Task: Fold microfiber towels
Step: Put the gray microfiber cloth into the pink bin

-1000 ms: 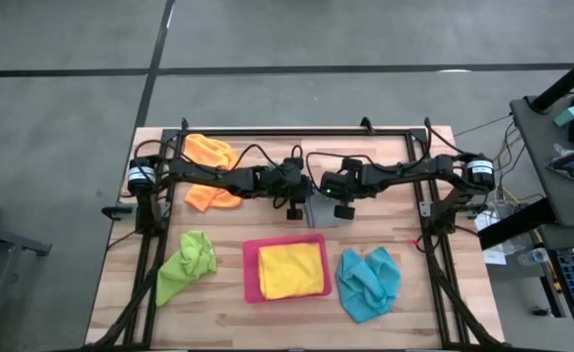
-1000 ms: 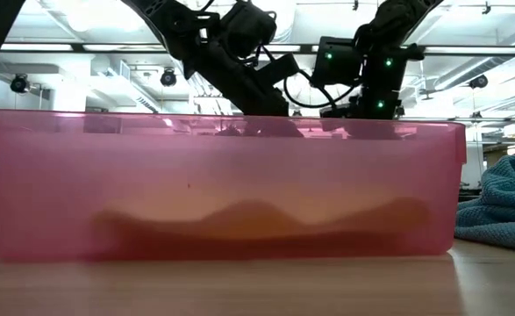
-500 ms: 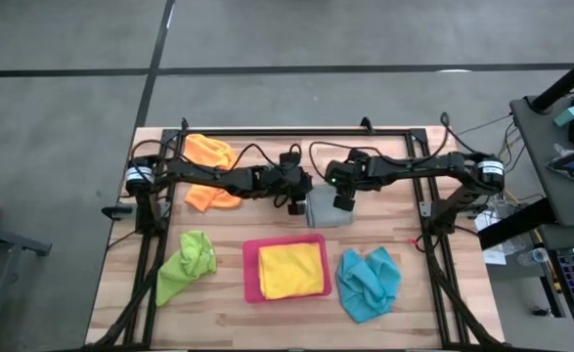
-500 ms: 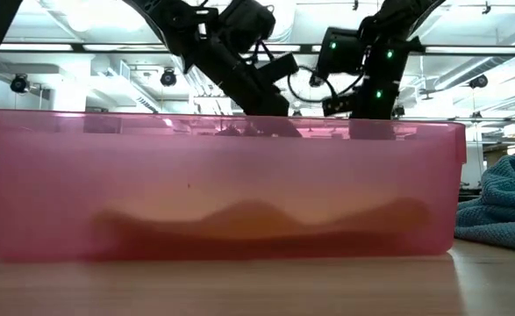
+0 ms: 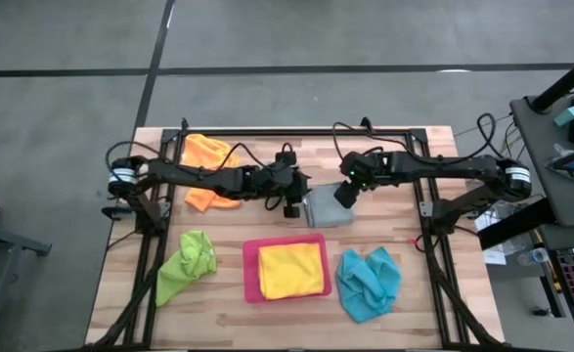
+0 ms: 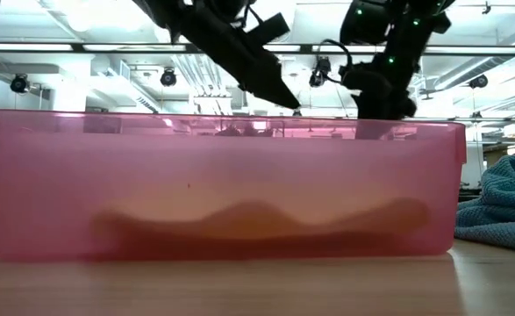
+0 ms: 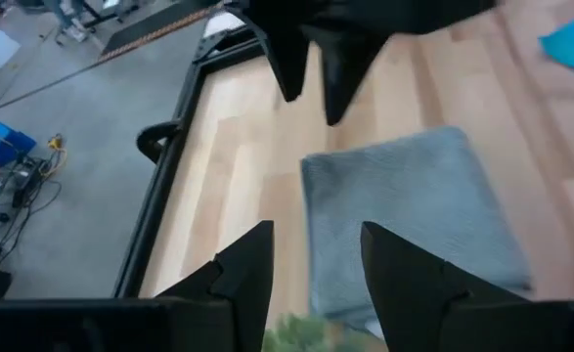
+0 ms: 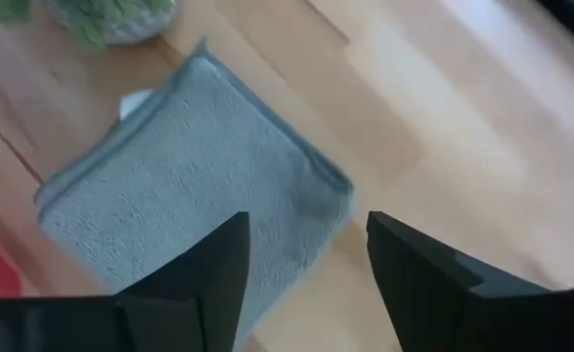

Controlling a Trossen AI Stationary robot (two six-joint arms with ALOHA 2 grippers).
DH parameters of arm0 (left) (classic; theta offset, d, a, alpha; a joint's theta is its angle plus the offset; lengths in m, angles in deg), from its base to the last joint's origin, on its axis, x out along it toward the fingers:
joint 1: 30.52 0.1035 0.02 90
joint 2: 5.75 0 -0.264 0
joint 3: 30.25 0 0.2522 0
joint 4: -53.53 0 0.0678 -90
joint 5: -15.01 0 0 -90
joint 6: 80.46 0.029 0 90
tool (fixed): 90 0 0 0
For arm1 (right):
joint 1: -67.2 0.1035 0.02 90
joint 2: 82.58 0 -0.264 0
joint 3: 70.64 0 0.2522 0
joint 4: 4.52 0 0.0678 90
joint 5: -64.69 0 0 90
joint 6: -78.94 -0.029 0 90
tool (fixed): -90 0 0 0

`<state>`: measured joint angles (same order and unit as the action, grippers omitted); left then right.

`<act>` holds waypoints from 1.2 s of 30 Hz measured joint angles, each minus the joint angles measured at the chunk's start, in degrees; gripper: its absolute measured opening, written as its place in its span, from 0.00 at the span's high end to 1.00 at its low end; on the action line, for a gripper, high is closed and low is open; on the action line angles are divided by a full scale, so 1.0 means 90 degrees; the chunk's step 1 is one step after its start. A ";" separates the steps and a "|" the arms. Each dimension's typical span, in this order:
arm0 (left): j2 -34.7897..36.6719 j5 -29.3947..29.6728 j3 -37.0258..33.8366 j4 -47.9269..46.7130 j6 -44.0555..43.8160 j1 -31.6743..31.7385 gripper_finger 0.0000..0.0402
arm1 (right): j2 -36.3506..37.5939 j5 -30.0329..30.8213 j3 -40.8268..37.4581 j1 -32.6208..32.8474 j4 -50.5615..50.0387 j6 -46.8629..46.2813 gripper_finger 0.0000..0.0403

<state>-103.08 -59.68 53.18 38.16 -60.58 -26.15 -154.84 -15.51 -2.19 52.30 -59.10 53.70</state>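
Note:
The grey towel (image 5: 328, 209), folded into a small square, lies flat on the wooden table behind the pink tray (image 5: 250, 266). My left gripper (image 5: 291, 202) hovers open over its left edge, and the towel (image 7: 414, 225) shows beyond its fingers. My right gripper (image 5: 345, 193) hovers open over the towel's far right part (image 8: 189, 196). A folded yellow towel (image 5: 291, 270) lies in the tray. Lying crumpled on the table are the orange towel (image 5: 211, 168), the lime green towel (image 5: 187, 264) and the light blue towel (image 5: 368, 282).
A small green plant (image 8: 110, 15) stands next to the grey towel's left side, under my left gripper. The pink tray's wall (image 6: 222, 184) fills the low view, with the blue towel (image 6: 503, 202) at its right. A black frame (image 5: 296, 133) rims the table.
Both grippers have risen off the grey towel, which stays folded flat on the table. My right gripper has also rolled about its own line. My left gripper has gone up.

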 joint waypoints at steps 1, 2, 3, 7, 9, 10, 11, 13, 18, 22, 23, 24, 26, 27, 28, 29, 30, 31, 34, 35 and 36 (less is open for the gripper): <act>0.0071 0.0000 -0.0013 -0.0058 -0.0001 -0.0066 0.65 | 0.0029 -0.0003 -0.0088 -0.0002 0.0019 -0.0207 0.49; 0.0138 -0.0002 -0.0040 -0.0063 0.0002 -0.0138 0.65 | 0.0051 0.0003 -0.0188 -0.0002 0.0029 -0.0405 0.48; 0.0225 -0.0002 -0.0091 -0.0061 0.0002 -0.0208 0.65 | 0.0061 0.0006 -0.0298 -0.0002 0.0026 -0.0580 0.47; 0.0552 -0.0012 -0.0371 -0.0071 0.0004 -0.0440 0.65 | 0.0044 -0.0013 -0.0829 -0.0002 0.0407 -0.1262 0.40; 0.0730 -0.0010 -0.0501 -0.0119 0.0004 -0.0515 0.65 | 0.0015 -0.0180 -0.1123 -0.0002 0.0764 -0.1526 0.36; 0.0829 -0.0010 -0.0562 -0.0083 0.0002 -0.0555 0.65 | 0.0009 -0.0273 -0.1258 -0.0002 0.0925 -0.1629 0.34; 0.0907 -0.0005 -0.0623 -0.0038 0.0003 -0.0584 0.65 | 0.0008 -0.0306 -0.1383 -0.0002 0.1068 -0.1738 0.33; 0.1095 -0.0005 -0.0763 -0.0011 0.0002 -0.0620 0.65 | 0.0012 -0.0340 -0.1589 -0.0002 0.1493 -0.1931 0.29; 0.1338 -0.0005 -0.0945 0.0016 -0.0006 -0.0630 0.65 | -0.0049 -0.0485 -0.2026 0.0023 0.2381 -0.2252 0.24; 0.1369 0.0002 -0.1010 0.0107 -0.0006 -0.0625 0.65 | -0.0265 -0.0487 -0.2245 0.0032 0.2771 -0.2380 0.22; 0.1366 0.0002 -0.1018 0.0116 -0.0003 -0.0625 0.65 | -0.0350 -0.0488 -0.2286 0.0050 0.2911 -0.2386 0.22; 0.1366 0.0002 -0.1018 0.0115 -0.0003 -0.0625 0.65 | -0.0428 -0.0533 -0.2312 0.0063 0.3115 -0.2383 0.22; 0.1366 0.0008 -0.1018 0.0128 -0.0003 -0.0630 0.65 | -0.0621 -0.0683 -0.2356 0.0098 0.3521 -0.2380 0.22; 0.1366 0.0014 -0.1018 0.0128 -0.0001 -0.0630 0.65 | -0.0734 -0.0742 -0.2364 0.0113 0.3697 -0.2369 0.22; 0.1366 0.0017 -0.1018 0.0128 -0.0001 -0.0630 0.65 | -0.0836 -0.0749 -0.2360 0.0124 0.3898 -0.2357 0.23; 0.1366 0.0019 -0.1020 0.0119 -0.0001 -0.0630 0.65 | -0.0944 -0.0754 -0.2355 0.0140 0.4102 -0.2316 0.23; 0.1369 0.0022 -0.1020 0.0129 -0.0001 -0.0630 0.65 | -0.1038 -0.0735 -0.2354 0.0142 0.4296 -0.2280 0.24; 0.1372 0.0027 -0.1020 0.0137 -0.0001 -0.0630 0.65 | -0.1128 -0.0734 -0.2354 0.0141 0.4478 -0.2268 0.25; 0.1376 0.0032 -0.1020 0.0130 -0.0001 -0.0628 0.65 | -0.1315 -0.0731 -0.2349 0.0141 0.4877 -0.2273 0.28; 0.1376 0.0034 -0.1020 0.0128 -0.0001 -0.0628 0.65 | -0.1349 -0.0729 -0.2349 0.0141 0.4942 -0.2300 0.30; 0.1376 0.0036 -0.1020 0.0128 -0.0001 -0.0628 0.65 | -0.1369 -0.0731 -0.2349 0.0139 0.4979 -0.2334 0.33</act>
<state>-90.70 -59.35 44.00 39.32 -60.58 -31.80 -167.16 -22.09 -23.34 53.55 -14.28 32.69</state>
